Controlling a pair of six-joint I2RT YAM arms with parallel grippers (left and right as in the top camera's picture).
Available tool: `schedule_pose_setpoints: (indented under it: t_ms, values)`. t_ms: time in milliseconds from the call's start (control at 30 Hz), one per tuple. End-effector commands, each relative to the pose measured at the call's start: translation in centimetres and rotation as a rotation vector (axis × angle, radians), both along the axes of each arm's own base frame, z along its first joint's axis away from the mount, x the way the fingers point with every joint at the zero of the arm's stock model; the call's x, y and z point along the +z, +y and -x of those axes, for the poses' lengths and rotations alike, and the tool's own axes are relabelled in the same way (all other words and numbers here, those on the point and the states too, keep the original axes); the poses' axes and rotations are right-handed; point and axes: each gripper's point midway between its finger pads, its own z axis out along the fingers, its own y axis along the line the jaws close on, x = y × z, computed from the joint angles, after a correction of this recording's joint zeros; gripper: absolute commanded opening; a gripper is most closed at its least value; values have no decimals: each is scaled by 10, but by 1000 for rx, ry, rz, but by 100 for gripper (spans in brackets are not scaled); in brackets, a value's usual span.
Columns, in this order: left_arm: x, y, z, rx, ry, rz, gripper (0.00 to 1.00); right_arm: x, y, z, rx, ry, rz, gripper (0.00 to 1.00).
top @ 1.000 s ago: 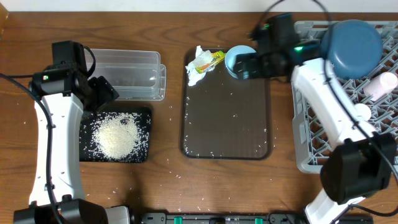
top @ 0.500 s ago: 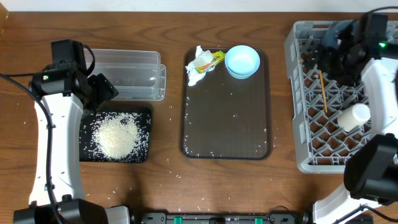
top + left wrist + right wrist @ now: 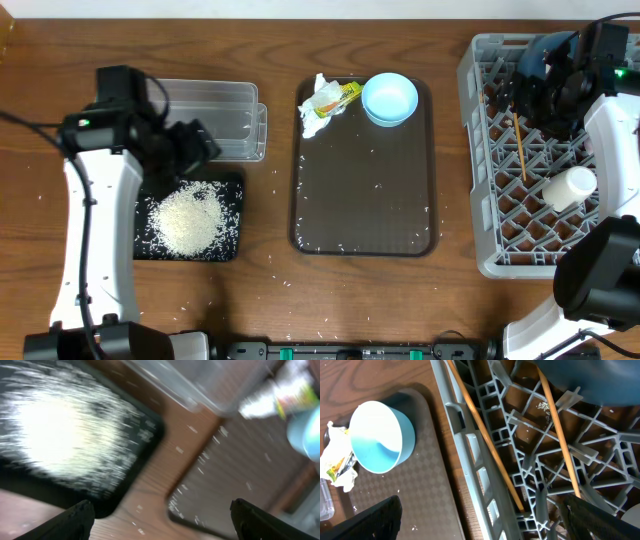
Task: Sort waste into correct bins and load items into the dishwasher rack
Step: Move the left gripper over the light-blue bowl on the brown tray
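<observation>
Rice (image 3: 185, 220) heaped in the black tray (image 3: 234, 250) while both our hands hang open over the worktop (image 3: 300, 30).

Our left hand (image 3: 195, 150), fingers spread and empty, hovers where the black tray meets the clear tub (image 3: 215, 110), toward the worktop's left edge. Our right hand (image 3: 535, 88), just as wide and empty, sits over the grey rack (image 3: 480, 200) at the right edge, which holds chopsticks (image 3: 520, 150), a white cup (image 3: 567, 188) and the dark-blue bowl (image 3: 548, 48). On the brown tray (image 3: 365, 200) at mid-worktop, tissue (image 3: 314, 112), wrapper (image 3: 343, 95) and light-blue bowl (image 3: 390, 98) line the far end.
</observation>
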Motion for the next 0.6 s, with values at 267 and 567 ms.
schedule_pose_setpoints:
  t_ms: [267,567]
  values:
    - [18,-137,-13,-506,-251,7,90,15,-1,0,-13,-35,-9,99]
    - [37,-198,-75,-555,-572,-143,90,15,-1,0,-13,-35,-9,99]
